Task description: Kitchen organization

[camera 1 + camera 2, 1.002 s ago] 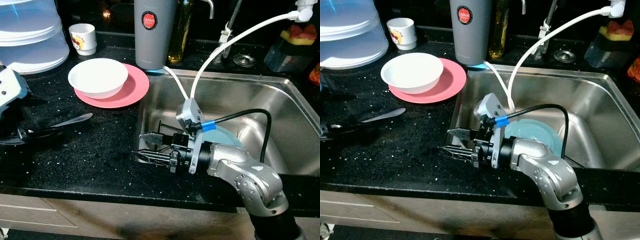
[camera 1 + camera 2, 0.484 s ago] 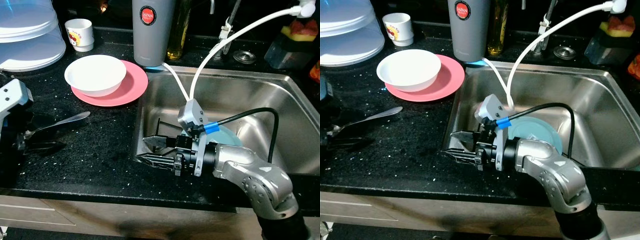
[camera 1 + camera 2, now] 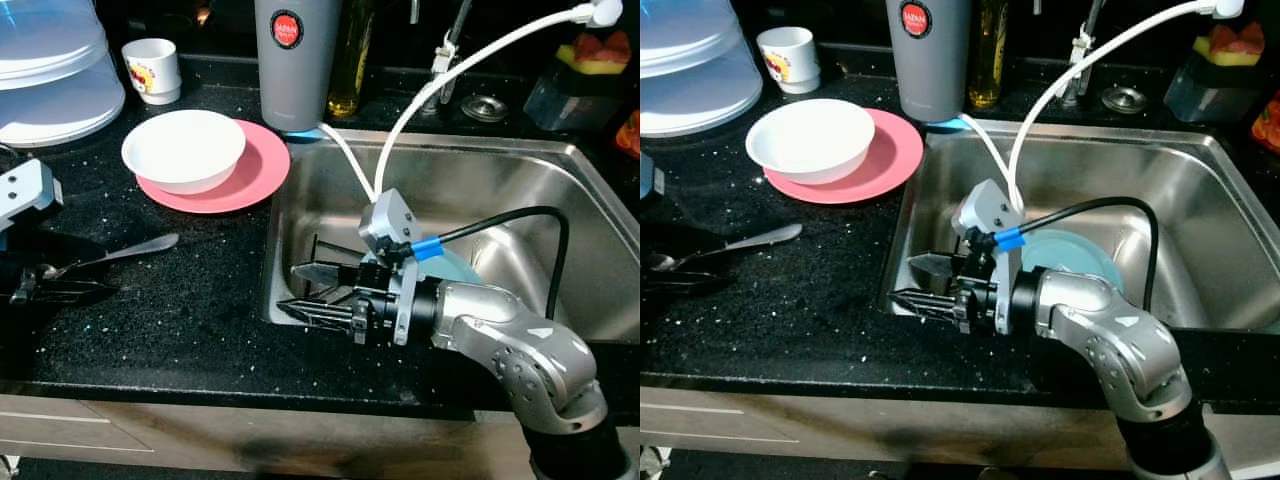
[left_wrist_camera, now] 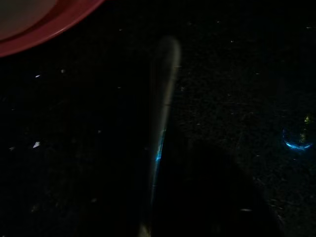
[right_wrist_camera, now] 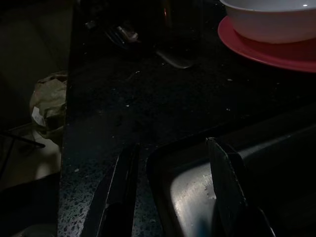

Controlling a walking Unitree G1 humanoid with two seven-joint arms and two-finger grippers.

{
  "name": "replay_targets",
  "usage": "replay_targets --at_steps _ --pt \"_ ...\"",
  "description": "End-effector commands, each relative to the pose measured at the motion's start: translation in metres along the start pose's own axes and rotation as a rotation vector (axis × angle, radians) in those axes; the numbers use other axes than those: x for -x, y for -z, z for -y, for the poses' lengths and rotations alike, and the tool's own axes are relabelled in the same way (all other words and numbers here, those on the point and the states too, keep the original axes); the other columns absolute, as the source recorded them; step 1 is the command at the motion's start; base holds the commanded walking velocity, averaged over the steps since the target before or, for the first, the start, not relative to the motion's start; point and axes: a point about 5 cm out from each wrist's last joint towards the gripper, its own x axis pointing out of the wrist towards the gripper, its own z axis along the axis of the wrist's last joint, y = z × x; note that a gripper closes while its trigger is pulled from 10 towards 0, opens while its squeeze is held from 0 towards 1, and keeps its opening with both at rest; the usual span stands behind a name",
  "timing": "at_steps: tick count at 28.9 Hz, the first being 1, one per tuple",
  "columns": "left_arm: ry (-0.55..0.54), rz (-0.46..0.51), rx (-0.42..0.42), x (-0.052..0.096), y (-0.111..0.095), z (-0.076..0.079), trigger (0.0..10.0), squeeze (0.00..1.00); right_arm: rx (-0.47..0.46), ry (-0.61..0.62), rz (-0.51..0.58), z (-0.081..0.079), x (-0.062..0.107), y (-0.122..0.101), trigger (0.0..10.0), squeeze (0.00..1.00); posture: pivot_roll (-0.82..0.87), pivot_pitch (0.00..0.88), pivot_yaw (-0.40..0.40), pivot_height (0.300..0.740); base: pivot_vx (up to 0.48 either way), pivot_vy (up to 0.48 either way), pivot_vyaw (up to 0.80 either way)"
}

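My right gripper point(image 3: 289, 290) is open and straddles the sink's point(image 3: 520, 165) front left rim. In the right wrist view its fingers point(image 5: 118, 192) stand apart, one over the black counter and the other inside the basin. A light blue plate point(image 3: 458, 268) lies in the sink behind that wrist. At the far left my left gripper point(image 3: 45, 288) lies low on the counter, open around the end of a silver utensil point(image 3: 125, 250). The utensil point(image 4: 163, 113) runs straight out from it. A white bowl point(image 3: 183, 150) sits on a pink plate point(image 3: 255, 170) further back.
A grey tumbler point(image 3: 295, 60), an oil bottle point(image 3: 350, 60) and a small mug point(image 3: 152, 70) stand along the back. A clear plastic cover point(image 3: 50, 70) is at the back left. A white hose point(image 3: 440, 80) arcs over the sink. A container of fruit point(image 3: 585, 85) sits back right.
The view has drifted slightly. My right gripper has edged a little toward the sink and stays open. The left gripper has come down and turned, and the utensil has hardly moved.
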Motion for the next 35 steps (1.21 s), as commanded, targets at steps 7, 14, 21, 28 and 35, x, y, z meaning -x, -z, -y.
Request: replay_targets --at_steps 7,14,21,28,35 --pt "0.088 -0.117 0.093 -0.007 0.026 0.01 0.0 0.0 0.012 0.021 -0.002 0.005 0.001 -0.004 10.0 0.0 0.08 0.105 -0.058 0.74 0.0 0.0 0.0" --pt "0.103 -0.088 0.105 -0.008 0.028 0.015 0.0 0.0 0.018 0.045 -0.005 0.009 0.0 -0.002 10.0 0.0 0.08 0.085 -0.054 0.74 0.0 0.0 0.0" --pt "0.09 0.221 0.064 -0.012 -0.016 0.017 0.0 0.0 0.006 0.097 0.035 0.016 -0.002 -0.004 10.0 0.0 0.09 0.061 -0.051 0.74 0.0 0.0 0.0" --pt "0.143 0.631 0.017 -0.013 -0.084 0.039 0.0 0.0 -0.109 0.17 0.203 0.028 -0.002 -0.015 10.0 0.0 0.09 0.031 -0.048 0.74 0.0 0.0 0.0" --pt "0.082 0.773 0.039 -0.008 -0.098 0.053 0.0 0.0 -0.183 0.223 0.289 0.039 0.005 -0.019 10.0 0.0 0.1 0.011 -0.044 0.74 0.0 0.0 0.0"
